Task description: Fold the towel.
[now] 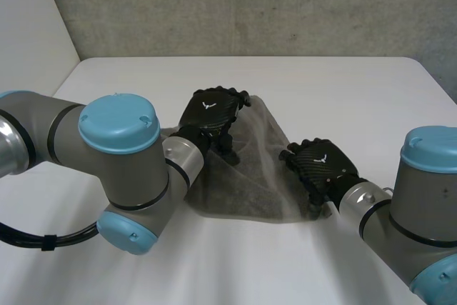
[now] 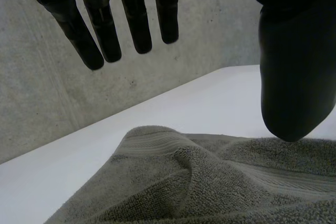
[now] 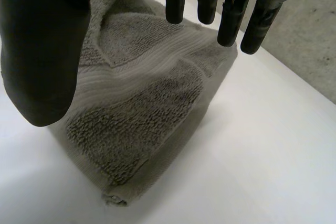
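Grey, blue-capped left arm [image 1: 118, 133] and right arm [image 1: 428, 169] reach over the white counter [image 1: 321, 83]. A rumpled grey terry towel [image 1: 253, 173] lies mid-counter. The black left hand [image 1: 209, 113] is over its 11 o'clock corner and the black right hand [image 1: 323, 164] over its 4 o'clock corner. Both hands' fingers are straight, wide and hold nothing.

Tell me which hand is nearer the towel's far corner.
Left. The left hand is right beside the far corner of the towel; the right hand is at the towel's right edge, closer to its near right corner.
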Tool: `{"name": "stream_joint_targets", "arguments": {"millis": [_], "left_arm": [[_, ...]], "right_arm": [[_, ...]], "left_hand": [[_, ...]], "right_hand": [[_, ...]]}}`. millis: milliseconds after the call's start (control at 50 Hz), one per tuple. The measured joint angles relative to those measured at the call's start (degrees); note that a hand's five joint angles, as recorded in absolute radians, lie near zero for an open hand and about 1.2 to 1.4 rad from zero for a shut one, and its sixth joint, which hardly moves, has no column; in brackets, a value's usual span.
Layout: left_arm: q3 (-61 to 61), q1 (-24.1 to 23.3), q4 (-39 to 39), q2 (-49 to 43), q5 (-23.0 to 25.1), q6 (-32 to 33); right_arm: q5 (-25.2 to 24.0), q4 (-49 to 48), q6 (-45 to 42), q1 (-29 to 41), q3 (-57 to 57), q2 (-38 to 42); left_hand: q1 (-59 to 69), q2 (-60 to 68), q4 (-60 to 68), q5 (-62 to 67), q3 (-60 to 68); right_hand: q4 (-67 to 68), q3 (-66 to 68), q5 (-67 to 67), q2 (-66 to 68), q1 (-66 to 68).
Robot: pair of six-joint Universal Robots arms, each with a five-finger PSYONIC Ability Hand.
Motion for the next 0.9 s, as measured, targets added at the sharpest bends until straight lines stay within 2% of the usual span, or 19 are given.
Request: {"name": "stream_joint_targets", "arguments": {"millis": [120, 240, 620, 700, 900], "left_arm": [[-0.1, 0.0, 0.0, -0.1, 0.0, 0.0], [-0.4, 0.0, 0.1, -0.1, 0.0, -0.1], [-0.5, 0.1, 0.2, -0.1, -0.1, -0.1], [-0.5, 0.1, 0.2, -0.2, -0.1, -0.1], [-0.6, 0.0, 0.2, -0.3, 0.0, -0.1]], "right_arm": [[-0.5, -0.2, -0.2, 0.0, -0.1, 1.7], [-0.8, -0.2, -0.4, 0.0, -0.4, 3.3], [-1.1, -2.7, -0.4, 0.5, -1.3, 6.6], [-1.1, -2.7, -0.4, 0.7, -2.0, 7.7], [-1.0, -4.5, -0.4, 0.7, -3.2, 8.8]], "left_hand": [[3.3, 3.2, 3.1, 3.3, 3.3], [13.2, 13.2, 13.1, 12.7, 13.2], [13.4, 13.2, 13.2, 12.8, 13.3], [13.3, 13.0, 13.1, 12.7, 13.2], [13.0, 12.8, 12.9, 12.2, 12.9]], "right_hand": [[0.0, 0.0, 0.0, 0.0, 0.0], [0.0, 0.0, 0.0, 0.0, 0.0], [0.2, 0.3, 0.6, 0.4, 1.7], [7.5, 8.1, 9.3, 8.1, 8.9], [15.5, 16.3, 16.9, 16.0, 17.1]]}}
